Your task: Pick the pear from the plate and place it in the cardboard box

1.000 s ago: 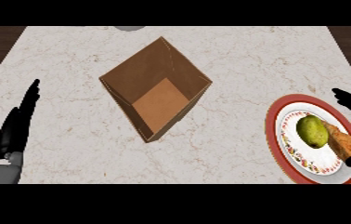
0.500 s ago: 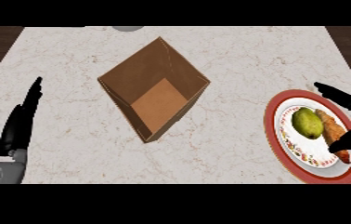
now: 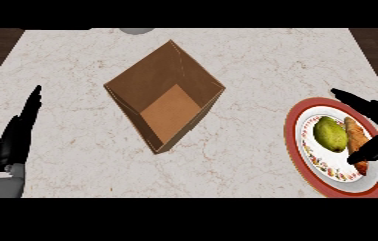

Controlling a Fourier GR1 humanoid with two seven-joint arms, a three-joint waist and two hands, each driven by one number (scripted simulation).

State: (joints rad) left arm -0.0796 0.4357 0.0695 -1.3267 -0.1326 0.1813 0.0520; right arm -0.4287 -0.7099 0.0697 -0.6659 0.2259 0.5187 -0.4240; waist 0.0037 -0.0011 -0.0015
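A green pear lies on a white plate with a red rim at the counter's right edge, next to a brown pastry. My right hand reaches in from the right edge, its fingers spread above the plate's far side and its thumb over the pastry's lower part; the pear lies just left of them, untouched. An open cardboard box, turned like a diamond, stands in the middle of the counter. My left hand rests open at the left edge, fingers up.
A grey round object peeks in at the counter's far edge. Marble counter top stretches between the box and the plate.
My right hand has come further in over the plate, its fingers now above the plate's far rim and its thumb over the pastry's lower part. The box stays put; the pear has shifted a little up and left on the plate.
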